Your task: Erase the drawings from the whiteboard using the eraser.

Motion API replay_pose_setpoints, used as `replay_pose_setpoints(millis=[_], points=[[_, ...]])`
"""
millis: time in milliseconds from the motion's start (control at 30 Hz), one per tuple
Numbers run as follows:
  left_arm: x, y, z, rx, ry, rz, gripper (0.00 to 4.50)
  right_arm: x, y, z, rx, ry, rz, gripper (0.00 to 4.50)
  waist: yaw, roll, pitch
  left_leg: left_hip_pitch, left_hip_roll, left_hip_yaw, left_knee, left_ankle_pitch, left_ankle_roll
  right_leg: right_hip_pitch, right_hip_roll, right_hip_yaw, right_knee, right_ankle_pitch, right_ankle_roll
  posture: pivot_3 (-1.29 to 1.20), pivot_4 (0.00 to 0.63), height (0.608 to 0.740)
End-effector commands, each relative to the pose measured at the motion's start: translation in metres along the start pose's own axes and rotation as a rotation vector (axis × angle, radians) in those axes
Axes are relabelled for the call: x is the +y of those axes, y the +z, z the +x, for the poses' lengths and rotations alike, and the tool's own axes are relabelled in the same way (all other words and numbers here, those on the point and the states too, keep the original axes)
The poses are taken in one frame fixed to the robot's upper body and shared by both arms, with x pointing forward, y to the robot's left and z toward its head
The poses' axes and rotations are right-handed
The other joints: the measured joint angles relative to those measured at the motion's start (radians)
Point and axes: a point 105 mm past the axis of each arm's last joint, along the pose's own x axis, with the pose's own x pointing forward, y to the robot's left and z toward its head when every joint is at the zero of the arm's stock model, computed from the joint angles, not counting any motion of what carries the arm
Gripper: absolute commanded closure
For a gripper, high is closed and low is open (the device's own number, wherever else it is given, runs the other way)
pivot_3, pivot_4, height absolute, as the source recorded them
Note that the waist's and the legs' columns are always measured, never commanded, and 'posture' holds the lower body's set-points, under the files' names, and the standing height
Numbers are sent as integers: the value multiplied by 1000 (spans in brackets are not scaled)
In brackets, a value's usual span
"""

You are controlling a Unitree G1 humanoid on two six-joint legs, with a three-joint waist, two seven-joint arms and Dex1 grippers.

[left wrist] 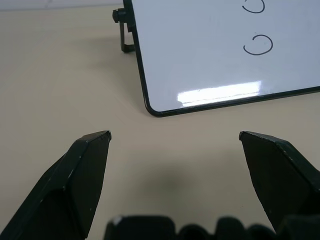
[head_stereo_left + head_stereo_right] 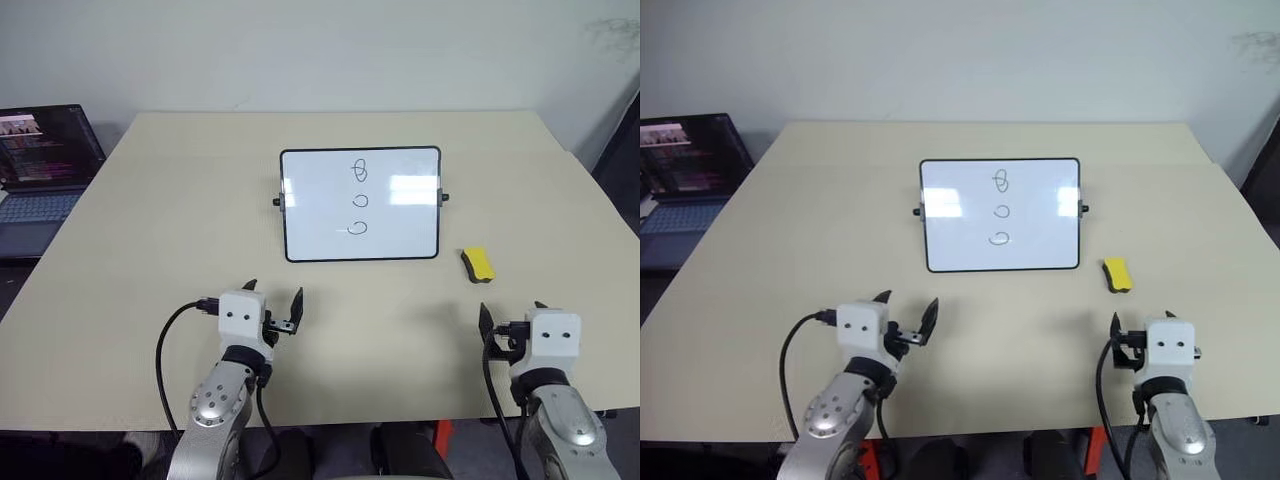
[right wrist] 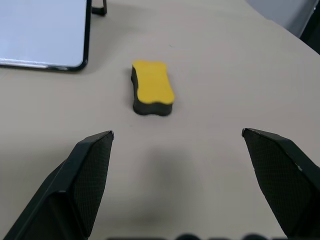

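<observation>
The eraser (image 2: 478, 264) lies flat on the table (image 2: 150, 220) just right of the whiteboard (image 2: 360, 204), ahead of my right gripper (image 2: 512, 316), whose jaws gape wide and empty; my left gripper (image 2: 273, 298) also stands open

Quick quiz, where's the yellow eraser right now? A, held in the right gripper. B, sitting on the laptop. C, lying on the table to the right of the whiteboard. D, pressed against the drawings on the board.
C: the eraser lies flat on the table just off the whiteboard's lower right corner, ahead of the right gripper, whose jaws stand open and empty.
</observation>
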Motion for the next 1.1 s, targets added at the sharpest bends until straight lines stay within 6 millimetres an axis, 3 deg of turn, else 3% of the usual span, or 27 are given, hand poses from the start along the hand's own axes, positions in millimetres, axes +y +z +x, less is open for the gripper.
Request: replay_pose_setpoints(millis=[33, 567, 733, 833, 1100], points=[[-3, 10, 2, -46, -25, 8, 0, -7, 20, -1, -77, -45, -19, 23, 0, 0, 0, 0, 0, 0, 0, 0, 0, 0, 0, 0, 0, 0, 0, 0, 150, 740], [2, 12, 14, -76, -21, 22, 0, -6, 11, 13, -58, -43, -4, 23, 1, 0, 0, 0, 0, 0, 0, 0, 0, 0, 0, 0, 0, 0, 0, 0, 150, 740], [3, 15, 19, -89, -31, 24, 0, -8, 5, 9, -38, -60, 11, 23, 2, 0, 0, 0, 0, 0, 0, 0, 0, 0, 0, 0, 0, 0, 0, 0, 150, 740], [-11, 21, 26, -108, -167, 11, 0, -11, 4, 10, -36, -75, 20, 23, 2, 0, 0, 0, 0, 0, 0, 0, 0, 0, 0, 0, 0, 0, 0, 0, 150, 740], [-2, 50, 37, -135, -366, 53, 0, 0, 8, 21, -48, -6, 46, 23, -1, 1, 0, 0, 1, 0, 0, 0, 0, 0, 1, -1, 1, 0, 0, 0, 150, 740]])
